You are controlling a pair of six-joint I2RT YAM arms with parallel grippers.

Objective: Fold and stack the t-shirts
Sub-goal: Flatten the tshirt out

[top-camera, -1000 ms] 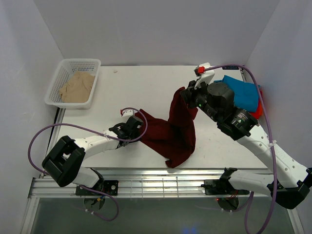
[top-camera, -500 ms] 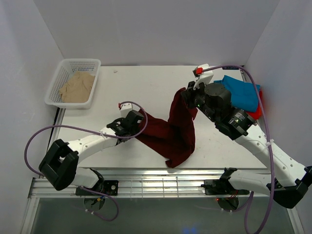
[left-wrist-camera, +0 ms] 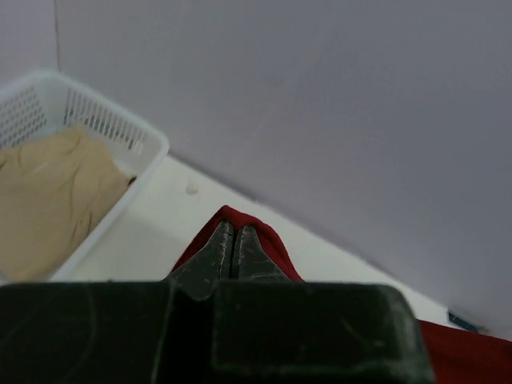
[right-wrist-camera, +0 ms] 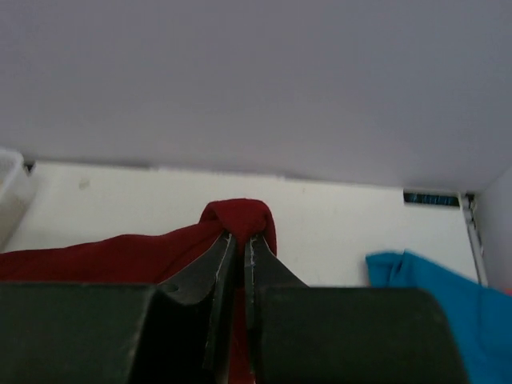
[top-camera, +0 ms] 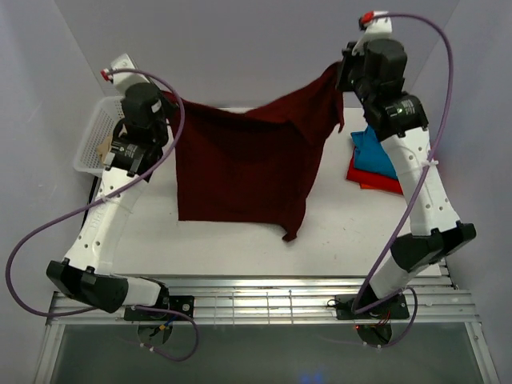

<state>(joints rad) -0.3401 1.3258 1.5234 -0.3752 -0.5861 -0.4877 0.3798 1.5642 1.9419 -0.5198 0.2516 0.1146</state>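
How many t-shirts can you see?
4: dark maroon cloth t-shirt hanging spread mid-air; teal-blue t-shirt atop red-orange t-shirt, right; beige t-shirt in white mesh basket. More could hide underneath.

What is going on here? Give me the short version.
Both arms hold the dark maroon cloth t-shirt up by its top edge over the white table, spread wide between them. The left gripper is shut on one top corner, the right gripper on the other. A folded teal-blue t-shirt lies on a bright red-orange one at the table's right side. A beige t-shirt sits in the white plastic mesh basket at the far left.
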